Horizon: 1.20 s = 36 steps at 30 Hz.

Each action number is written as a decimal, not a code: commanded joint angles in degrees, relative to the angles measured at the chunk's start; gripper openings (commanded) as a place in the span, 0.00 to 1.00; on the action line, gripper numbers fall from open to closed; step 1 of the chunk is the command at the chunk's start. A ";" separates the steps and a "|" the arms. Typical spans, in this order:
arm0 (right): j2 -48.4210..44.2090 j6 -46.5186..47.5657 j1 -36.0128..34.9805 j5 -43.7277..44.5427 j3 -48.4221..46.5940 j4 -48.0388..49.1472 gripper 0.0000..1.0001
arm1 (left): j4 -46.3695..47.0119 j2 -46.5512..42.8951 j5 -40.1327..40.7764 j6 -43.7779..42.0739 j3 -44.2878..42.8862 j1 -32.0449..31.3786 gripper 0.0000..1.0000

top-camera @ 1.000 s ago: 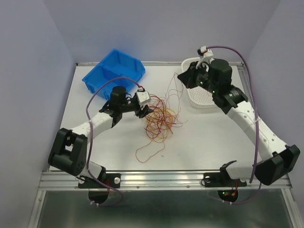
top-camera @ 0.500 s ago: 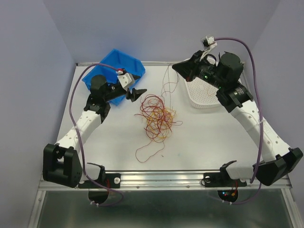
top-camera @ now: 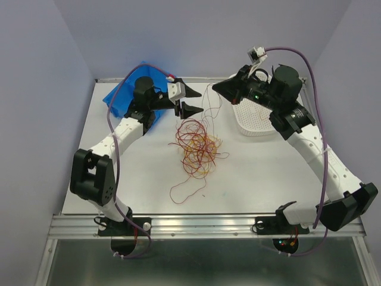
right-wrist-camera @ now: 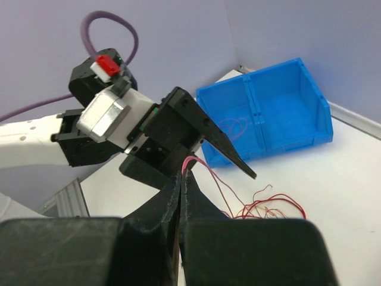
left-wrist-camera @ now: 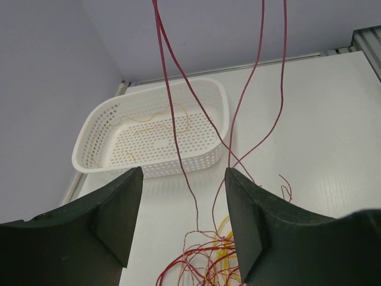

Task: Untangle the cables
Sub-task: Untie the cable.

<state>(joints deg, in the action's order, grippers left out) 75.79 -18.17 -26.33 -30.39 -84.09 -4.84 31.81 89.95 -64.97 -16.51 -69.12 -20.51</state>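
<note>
The cables (top-camera: 196, 146) lie in a loose tangle of thin dark red and yellow-orange strands at the table's middle. My right gripper (top-camera: 215, 85) is raised at the back and shut on a red strand (right-wrist-camera: 205, 170). That strand hangs down to the tangle (right-wrist-camera: 271, 205). My left gripper (top-camera: 191, 100) is open and empty, just left of the right gripper's tip. In the left wrist view the hanging red strands (left-wrist-camera: 172, 119) pass between my open fingers (left-wrist-camera: 113, 208), above the tangle (left-wrist-camera: 208, 262). The right wrist view shows the left gripper (right-wrist-camera: 199, 134) right behind my shut jaws.
A blue bin (top-camera: 122, 94) stands at the back left behind the left arm, with a red strand inside (right-wrist-camera: 233, 126). A white perforated basket (top-camera: 256, 119) stands at the back right, with a few yellow strands in it (left-wrist-camera: 149, 122).
My left arm has left the tangle, swung over the blue bin, then moved right to beside the right gripper. The right gripper has lifted slightly, still holding its strand.
</note>
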 commanded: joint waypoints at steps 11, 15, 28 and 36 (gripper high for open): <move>-5.56 -0.11 -0.22 2.52 4.01 3.52 0.33 | -6.74 0.77 8.69 -2.63 -10.32 -1.55 0.00; -9.16 0.51 -0.13 9.28 9.99 3.61 0.70 | -19.39 -3.90 19.34 -9.84 -14.80 -0.67 0.00; -1.27 4.28 -0.22 13.28 13.79 8.97 0.78 | -36.89 -11.21 39.38 -19.87 -41.30 0.12 0.00; 6.38 8.50 -0.22 -5.09 17.01 27.57 0.84 | -43.41 -8.22 45.19 -18.30 -58.13 0.12 0.00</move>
<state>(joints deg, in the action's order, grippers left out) 82.35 -12.78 -26.30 -24.91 -69.12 7.14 -8.34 80.16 -24.64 -35.48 -122.10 -20.25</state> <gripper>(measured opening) 0.833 0.022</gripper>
